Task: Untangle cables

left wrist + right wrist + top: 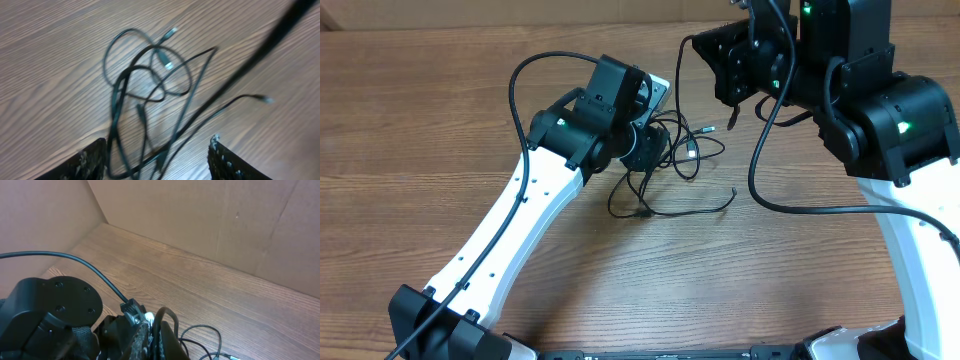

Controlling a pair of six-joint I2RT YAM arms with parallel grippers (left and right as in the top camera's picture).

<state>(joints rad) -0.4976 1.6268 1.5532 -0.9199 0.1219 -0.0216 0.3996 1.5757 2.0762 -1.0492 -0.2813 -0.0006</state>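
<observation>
Our left claw [159,150] hovers partly open over the cables [141,112], a loose tangle on the tabletop [420,120] between both arms. Our right claw [148,330] is closed, apparently pinching one cord. We should close the left on a single strand, then draw apart gently.

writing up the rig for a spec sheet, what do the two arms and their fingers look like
The left arm and right arm share white lower links and black joint housings, each with a green light. A thick black cable runs along each. The left fingers are black with rough, speckled pads.
</observation>
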